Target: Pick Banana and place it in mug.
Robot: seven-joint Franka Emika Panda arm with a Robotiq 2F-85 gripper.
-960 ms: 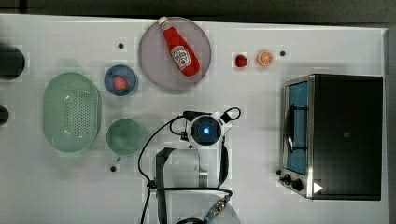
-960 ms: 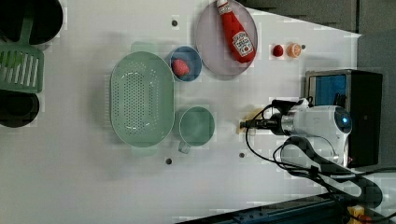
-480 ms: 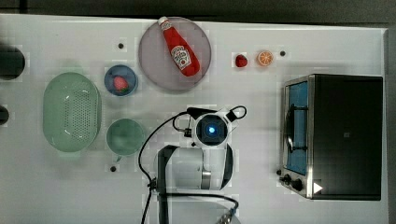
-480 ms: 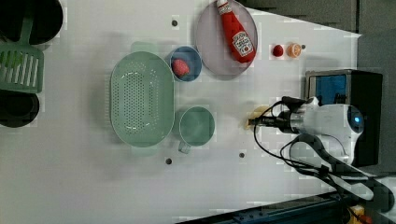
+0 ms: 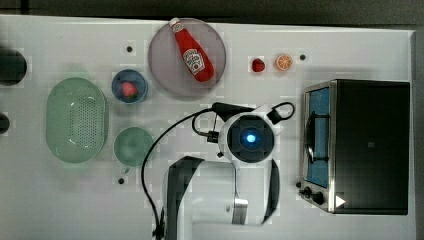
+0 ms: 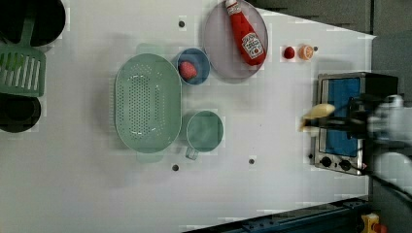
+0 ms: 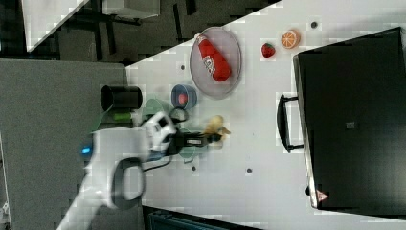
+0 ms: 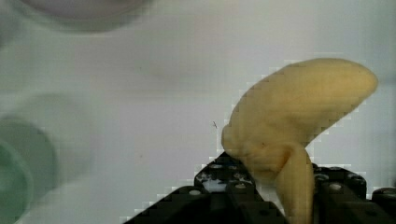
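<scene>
The yellow banana (image 8: pixel 299 116) is clamped by its stem end in my gripper (image 8: pixel 285 196), whose fingers are shut on it. It hangs clear of the white table. In the left view the banana (image 6: pixel 318 112) shows in front of the toaster oven, far to the right of the mug (image 6: pixel 205 131). In the right view the banana (image 7: pixel 215 127) sticks out past the gripper (image 7: pixel 209 138). The pale green mug (image 5: pixel 132 146) stands upright with nothing in it, to the top view's left of my arm's wrist (image 5: pixel 248 138), which covers the banana there.
A green colander (image 5: pixel 76 119) sits beside the mug. Nearby are a blue bowl (image 5: pixel 129 86) with a red piece and a grey plate (image 5: pixel 170 75) carrying a ketchup bottle (image 5: pixel 192 52). A strawberry (image 5: pixel 258 65), an orange slice (image 5: pixel 284 62) and a toaster oven (image 5: pixel 355 145) lie on the top view's right.
The gripper's fingers have closed on the banana and the arm has risen with it, swinging toward the left view's right, over toward the toaster oven.
</scene>
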